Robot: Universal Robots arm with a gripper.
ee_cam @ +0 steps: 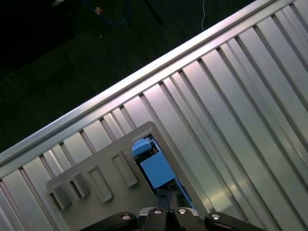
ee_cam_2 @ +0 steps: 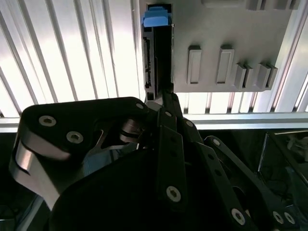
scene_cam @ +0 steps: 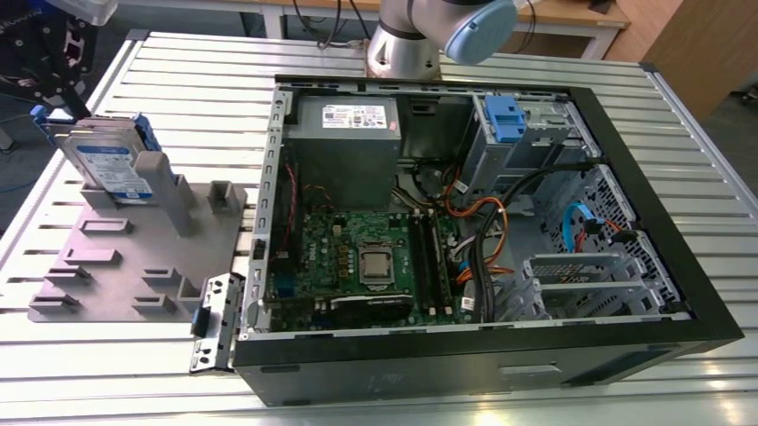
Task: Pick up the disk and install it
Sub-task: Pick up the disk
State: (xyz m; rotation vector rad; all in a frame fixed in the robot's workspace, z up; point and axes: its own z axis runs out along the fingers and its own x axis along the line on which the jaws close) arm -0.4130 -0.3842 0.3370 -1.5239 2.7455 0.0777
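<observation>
The disk [scene_cam: 109, 164], silver-grey with a white-and-blue label and a blue carrier frame, stands on edge in a slot of the grey fixture plate [scene_cam: 119, 266] at the exterior view's left. My black gripper [scene_cam: 71, 105] hangs right above the disk's far upper corner. In the second wrist view the disk [ee_cam_2: 157, 53] appears edge-on with its blue tab [ee_cam_2: 156, 17] at the far end, and the gripper [ee_cam_2: 164, 95] reaches its near end. The first wrist view has the disk's blue frame [ee_cam: 155, 168] just beyond the gripper [ee_cam: 166, 201]. Whether it touches the disk is unclear.
An open computer case [scene_cam: 474, 355] lies to the exterior view's right of the fixture, with a grey power-supply box [scene_cam: 346, 133], a motherboard [scene_cam: 355, 257], cables and a drive bay with a blue latch [scene_cam: 503, 120]. Everything rests on a ribbed metal table [scene_cam: 177, 62].
</observation>
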